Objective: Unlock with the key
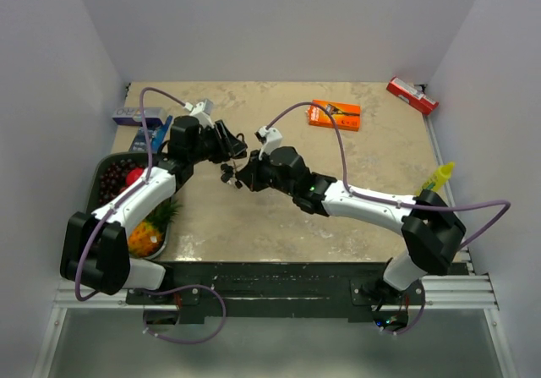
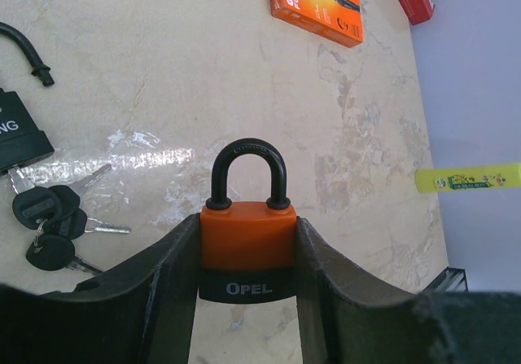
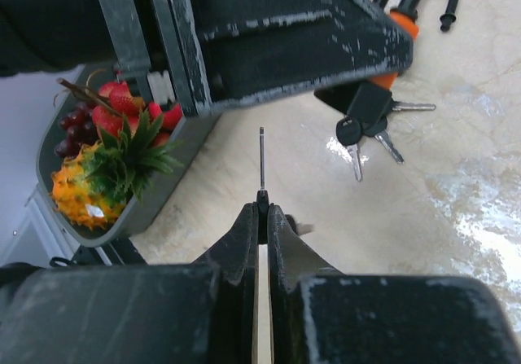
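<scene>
Fingers (image 2: 175, 258) of the left gripper (image 2: 248, 246) clamp the orange padlock (image 2: 247, 234) by its narrow sides, shackle (image 2: 249, 148) closed and pointing far, above the table (image 2: 203, 71) left of centre. Right gripper (image 3: 262, 214) pinches a thin key (image 3: 261, 156), blade aimed toward it. Padlock looks dense and rigid; the key, slim and stiff, would likely twist unless held by its bow. Keyhole is hidden.

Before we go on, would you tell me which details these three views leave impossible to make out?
- Keyhole of the orange padlock: the left wrist view shows only its front; its underside faces away, between the left fingers.
- Teeth of the key: the right wrist view shows it edge-on, head buried in the right gripper.
- Both are far too small in the top view.
- The black padlock: cut off by the left wrist view's left edge.
</scene>
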Controlling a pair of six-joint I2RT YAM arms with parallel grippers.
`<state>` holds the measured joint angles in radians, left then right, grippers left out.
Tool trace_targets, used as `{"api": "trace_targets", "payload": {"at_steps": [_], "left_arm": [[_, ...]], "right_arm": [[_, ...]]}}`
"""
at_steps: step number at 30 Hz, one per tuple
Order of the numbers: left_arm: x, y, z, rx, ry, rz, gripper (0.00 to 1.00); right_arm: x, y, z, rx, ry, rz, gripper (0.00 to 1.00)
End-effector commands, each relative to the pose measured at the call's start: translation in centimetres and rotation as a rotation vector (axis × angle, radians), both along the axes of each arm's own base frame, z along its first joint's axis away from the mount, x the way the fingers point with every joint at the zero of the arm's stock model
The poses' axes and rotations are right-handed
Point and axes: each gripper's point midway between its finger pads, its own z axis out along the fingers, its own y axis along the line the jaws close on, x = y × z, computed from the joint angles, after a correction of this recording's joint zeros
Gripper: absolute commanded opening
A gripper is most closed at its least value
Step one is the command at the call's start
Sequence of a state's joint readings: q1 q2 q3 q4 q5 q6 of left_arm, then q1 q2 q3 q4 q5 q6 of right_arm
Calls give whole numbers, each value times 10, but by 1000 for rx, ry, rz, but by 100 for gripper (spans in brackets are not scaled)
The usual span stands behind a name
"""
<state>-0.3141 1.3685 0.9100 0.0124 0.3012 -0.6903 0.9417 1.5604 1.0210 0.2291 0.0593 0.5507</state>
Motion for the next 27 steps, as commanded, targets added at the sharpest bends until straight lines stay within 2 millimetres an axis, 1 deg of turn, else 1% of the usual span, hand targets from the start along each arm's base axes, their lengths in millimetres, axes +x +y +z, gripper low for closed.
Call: {"api": "trace_targets", "payload": {"at_steps": [1, 3, 4, 8, 12, 17, 27], "left_arm": [[5, 1, 30, -42, -94, 9, 0], [5, 1, 29, -41, -91, 9, 0], [5, 1, 29, -42, -90, 10, 0], [5, 1, 29, -44, -91, 10, 0], [5, 1, 29, -45, -91, 7, 0], [5, 0, 26, -44, -84, 3, 0], [6, -2, 22, -47, -76, -5, 0]], "right_arm": [[20, 1, 16, 32, -4, -54, 0], [22, 2, 14, 32, 10, -51, 0], [26, -1, 10, 29, 21, -61, 0], [32, -5, 2, 34, 51, -60, 0], [37, -8, -1, 28, 58, -63, 0], [48, -13, 2, 40, 53, -78, 0], [48, -7, 3, 49, 53, -49, 0]]}}
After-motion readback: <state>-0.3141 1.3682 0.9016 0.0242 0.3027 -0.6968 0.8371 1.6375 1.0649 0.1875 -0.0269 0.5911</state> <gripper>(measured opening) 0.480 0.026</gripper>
